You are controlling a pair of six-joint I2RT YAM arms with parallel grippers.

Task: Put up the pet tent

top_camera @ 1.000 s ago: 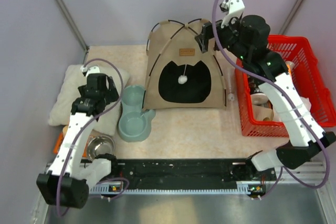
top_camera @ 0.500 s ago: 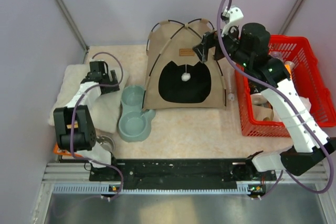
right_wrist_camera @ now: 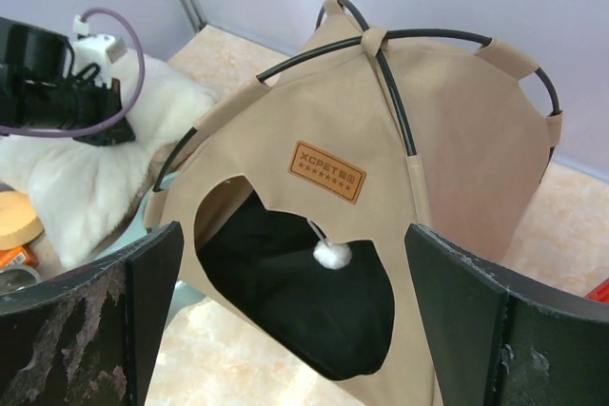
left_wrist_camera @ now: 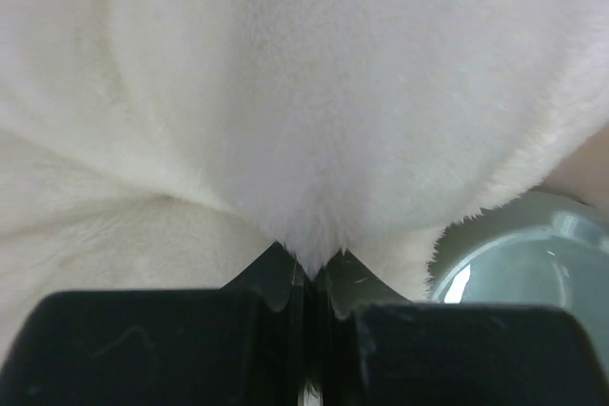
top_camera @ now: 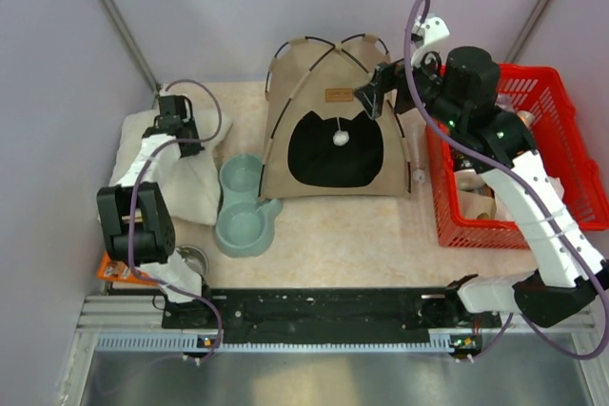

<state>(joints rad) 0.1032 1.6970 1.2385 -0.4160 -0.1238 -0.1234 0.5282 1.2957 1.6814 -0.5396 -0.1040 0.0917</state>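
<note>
The tan pet tent [top_camera: 333, 130] stands upright at the back middle of the table, black poles crossing at its top. Its dark doorway, white ball [top_camera: 341, 139] and brown label [top_camera: 339, 94] face me. My right gripper [top_camera: 376, 92] hovers open just off the tent's upper right side, touching nothing. In the right wrist view the tent [right_wrist_camera: 381, 140] fills the space beyond the wide-apart fingers of that gripper [right_wrist_camera: 295, 235]. My left gripper [top_camera: 176, 125] sits over the cream pillow [top_camera: 176, 183]. It is shut [left_wrist_camera: 309, 268] on a pinch of the pillow's plush [left_wrist_camera: 285, 92].
A green double pet bowl [top_camera: 245, 206] lies between pillow and tent, its rim showing in the left wrist view [left_wrist_camera: 533, 263]. A red basket [top_camera: 561, 154] with items stands at the right. A steel bowl [top_camera: 186, 261] and an orange object [top_camera: 109, 268] sit near the left arm's base.
My left arm reached back over the pillow, and its gripper closed on the plush. The right gripper drifted slightly toward the front, still open.
</note>
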